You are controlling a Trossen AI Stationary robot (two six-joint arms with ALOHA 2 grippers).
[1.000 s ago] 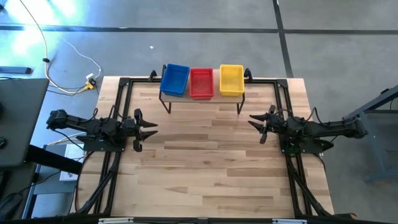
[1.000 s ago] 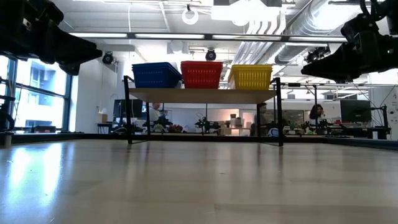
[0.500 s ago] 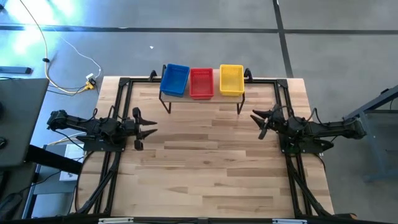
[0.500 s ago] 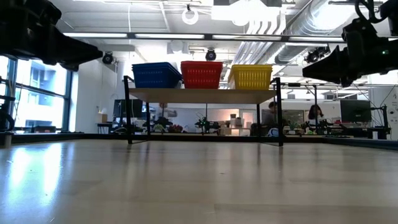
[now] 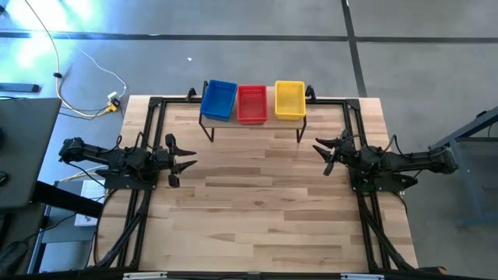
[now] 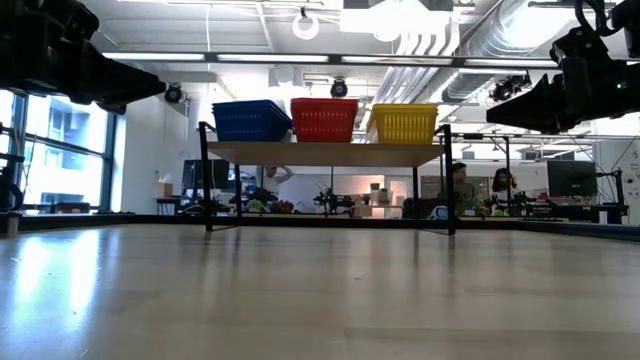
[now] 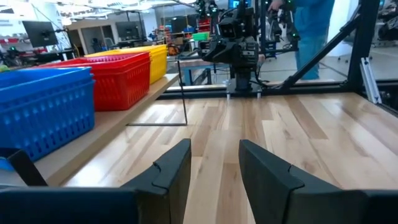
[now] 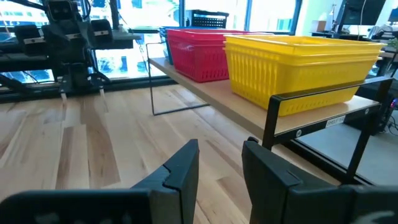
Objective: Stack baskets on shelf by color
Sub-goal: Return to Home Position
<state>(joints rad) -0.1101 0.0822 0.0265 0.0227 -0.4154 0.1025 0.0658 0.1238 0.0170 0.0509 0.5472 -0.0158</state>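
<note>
The baskets stand in a row on the shelf (image 5: 253, 123) at the table's far edge, each pile resting on its bottom: blue (image 5: 219, 99) on the left, red (image 5: 251, 103) in the middle, yellow (image 5: 289, 99) on the right. The low view shows the same row: blue (image 6: 250, 120), red (image 6: 324, 119), yellow (image 6: 404, 123). Layered rims show on the yellow pile (image 8: 298, 62). My left gripper (image 5: 187, 162) hovers open near the table's left edge, clear of the shelf. My right gripper (image 5: 320, 155) hovers open near the right edge. Both point toward the table's middle.
The shelf's thin black legs (image 6: 207, 185) stand on the tabletop near the far edge. Black frame rails (image 5: 148, 140) run along the table's left and right sides. Bare wood (image 5: 257, 202) lies between the arms and toward the near edge. People move in the room behind (image 6: 460, 185).
My right gripper has shifted a little toward the table's far edge and stayed open. The baskets have kept still, and the left gripper has turned slightly.
</note>
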